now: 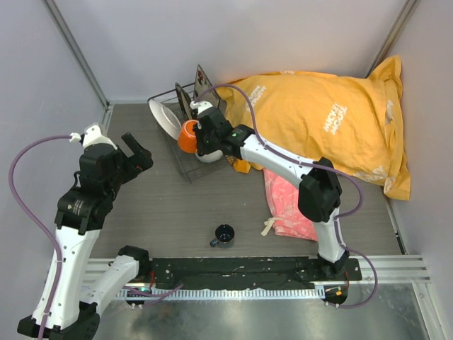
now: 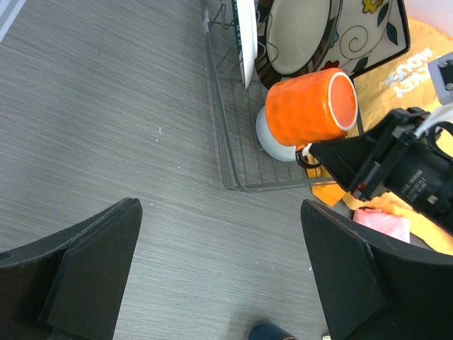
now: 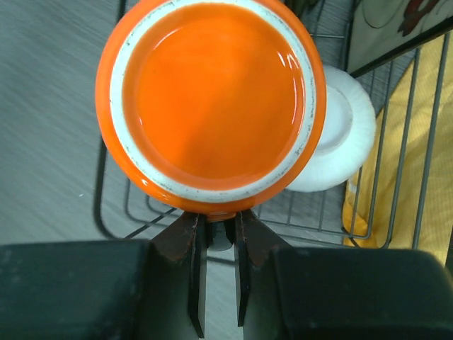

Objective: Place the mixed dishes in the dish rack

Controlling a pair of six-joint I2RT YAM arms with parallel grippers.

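My right gripper is shut on the handle of the orange mug, which lies on its side over the dish rack. In the rack a white plate, a brown-rimmed plate and a square flowered tray stand on edge. A white bowl lies upside down below the mug. A small dark-blue cup stands on the table. My left gripper is open over bare table.
A big yellow bag fills the back right, just to the right of the rack. A pink cloth lies beside the right arm. Grey walls close in the table at the back and on both sides.
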